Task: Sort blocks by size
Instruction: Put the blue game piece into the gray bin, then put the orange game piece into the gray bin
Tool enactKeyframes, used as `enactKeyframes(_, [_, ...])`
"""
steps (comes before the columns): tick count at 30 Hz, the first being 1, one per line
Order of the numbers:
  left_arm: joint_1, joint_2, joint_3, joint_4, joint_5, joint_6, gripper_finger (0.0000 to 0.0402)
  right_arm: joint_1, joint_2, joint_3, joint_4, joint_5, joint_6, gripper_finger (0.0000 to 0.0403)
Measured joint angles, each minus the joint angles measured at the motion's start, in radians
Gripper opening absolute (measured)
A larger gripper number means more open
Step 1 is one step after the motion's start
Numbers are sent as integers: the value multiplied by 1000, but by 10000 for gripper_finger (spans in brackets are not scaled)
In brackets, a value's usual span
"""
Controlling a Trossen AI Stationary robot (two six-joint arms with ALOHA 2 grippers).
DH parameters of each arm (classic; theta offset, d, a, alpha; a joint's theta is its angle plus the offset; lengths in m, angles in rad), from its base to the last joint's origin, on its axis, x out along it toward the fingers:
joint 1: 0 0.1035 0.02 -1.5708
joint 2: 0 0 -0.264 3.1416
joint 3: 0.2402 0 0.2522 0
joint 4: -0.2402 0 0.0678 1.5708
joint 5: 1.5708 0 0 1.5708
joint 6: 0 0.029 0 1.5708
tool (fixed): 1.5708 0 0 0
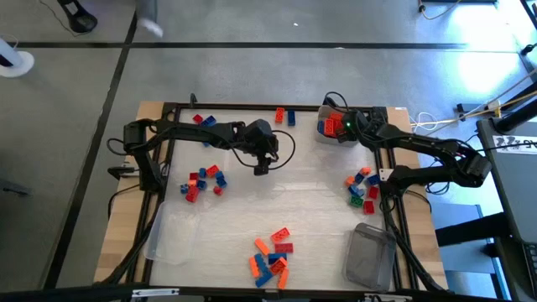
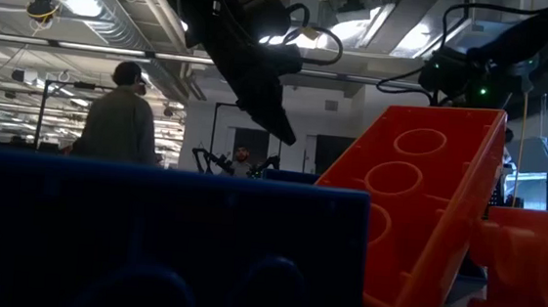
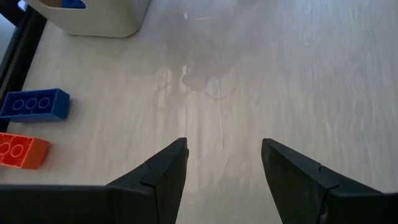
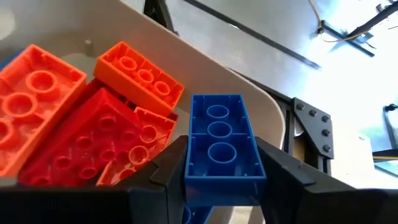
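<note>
The pale wooden tabletop [image 1: 277, 193] sits on a grey floor; beyond it a person [image 2: 118, 112] stands in the workshop. At the far right corner a white plastic tub [image 4: 236, 87] holds about three red and orange toy bricks [image 4: 93, 137]. Over it the right gripper [image 4: 217, 171] clamps a blue three-hole brick [image 4: 219, 146]. The left gripper [image 3: 224, 168] hangs spread and empty over bare wood. Five loose brick clusters lie around, and a clear tub and a grey tub stand near the front.

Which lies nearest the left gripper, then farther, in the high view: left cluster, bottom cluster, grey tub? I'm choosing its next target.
From the open left gripper:
1. Left cluster, toward the left edge.
2. Bottom cluster, near the front edge.
3. Grey tub, front right corner.
</note>
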Motion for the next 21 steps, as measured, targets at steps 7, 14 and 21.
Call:
enactKeyframes(7, [0,0,0,10,0,-2,194,0,0,-36,75,8,-24,155])
enactKeyframes(14, [0,0,0,10,0,-3,194,0,0,-37,80,9,-27,223])
enactKeyframes(21, [0,0,0,10,0,-3,194,2,0,-23,82,0,-75,282])
